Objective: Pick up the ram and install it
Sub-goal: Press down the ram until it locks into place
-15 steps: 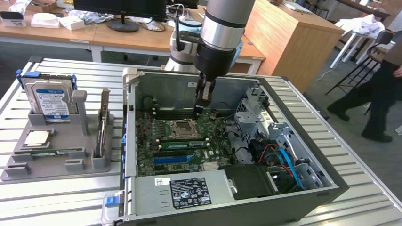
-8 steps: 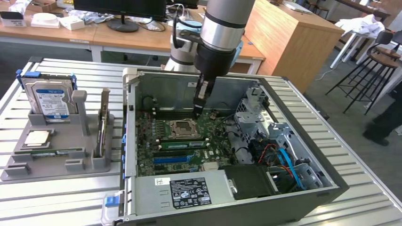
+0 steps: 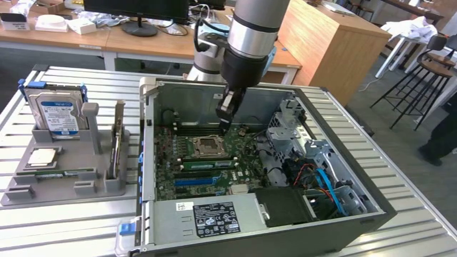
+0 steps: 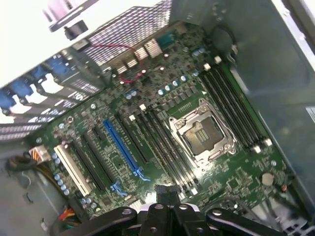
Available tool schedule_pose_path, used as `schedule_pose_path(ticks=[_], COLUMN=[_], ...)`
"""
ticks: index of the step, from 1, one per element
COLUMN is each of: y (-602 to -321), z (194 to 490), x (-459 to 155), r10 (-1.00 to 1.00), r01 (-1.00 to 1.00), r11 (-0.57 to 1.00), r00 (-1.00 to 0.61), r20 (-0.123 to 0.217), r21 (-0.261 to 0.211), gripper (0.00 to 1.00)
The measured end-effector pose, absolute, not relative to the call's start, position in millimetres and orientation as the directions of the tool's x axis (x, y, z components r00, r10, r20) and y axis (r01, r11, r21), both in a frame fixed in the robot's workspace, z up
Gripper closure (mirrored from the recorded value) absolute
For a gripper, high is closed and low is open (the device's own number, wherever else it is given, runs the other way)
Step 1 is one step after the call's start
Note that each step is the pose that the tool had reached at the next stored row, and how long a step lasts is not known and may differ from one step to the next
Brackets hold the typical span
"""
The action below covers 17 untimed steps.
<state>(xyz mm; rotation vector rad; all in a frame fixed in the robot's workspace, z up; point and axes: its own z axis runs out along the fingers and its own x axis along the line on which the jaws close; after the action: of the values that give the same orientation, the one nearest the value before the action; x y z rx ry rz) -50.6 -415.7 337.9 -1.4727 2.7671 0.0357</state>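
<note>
1. We take the ram (image 3: 61, 172) to be the green stick lying flat in the grey tray (image 3: 21, 187), its long axis running across the exterior view.
2. A twin stick (image 3: 207, 164) stands in the motherboard (image 3: 168, 160).
3. The hand (image 3: 226, 124) is pinched shut on nothing we can see. The ram lies well off to the exterior view's left.

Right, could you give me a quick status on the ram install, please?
Gripper shut, well above motherboard by CPU socket. Ram: not held. Nothing blocking the memory slots.
</note>
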Motion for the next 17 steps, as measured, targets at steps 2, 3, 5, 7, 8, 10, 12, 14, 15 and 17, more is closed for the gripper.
schedule_pose_path(ticks=[2, 3, 5, 7, 8, 10, 12, 14, 15, 17], y=[-415.7, -415.7, -415.7, -415.7, -415.7, -415.7, -415.7, -415.7, -415.7, -415.7], z=[337.8, 337.7, 337.6, 337.5, 337.4, 337.2, 337.1, 337.0, 336.9, 336.8], x=[-50.6, -50.6, -50.6, -50.6, -50.6, -50.6, -50.6, -50.6, -50.6, -50.6], r10=[-0.809, -0.797, -0.775, -0.751, -0.74, -0.714, -0.688, -0.662, -0.647, -0.62], r01=[-0.809, -0.797, -0.775, -0.752, -0.74, -0.714, -0.689, -0.662, -0.648, -0.62], r11=[0.588, 0.604, 0.632, 0.659, 0.673, 0.7, 0.725, 0.749, 0.762, 0.784], r00=[-0.588, -0.604, -0.632, -0.66, -0.673, -0.7, -0.725, -0.749, -0.762, -0.785], r20=[-0.017, -0.017, -0.017, -0.017, -0.017, -0.017, -0.017, -0.017, -0.017, -0.017], r21=[0.017, 0.017, 0.017, 0.017, 0.017, 0.017, 0.017, 0.017, 0.017, 0.017], gripper=[0.9, 0.9, 0.9, 0.9, 0.9, 0.9, 0.9, 0.9, 0.9, 0.9])
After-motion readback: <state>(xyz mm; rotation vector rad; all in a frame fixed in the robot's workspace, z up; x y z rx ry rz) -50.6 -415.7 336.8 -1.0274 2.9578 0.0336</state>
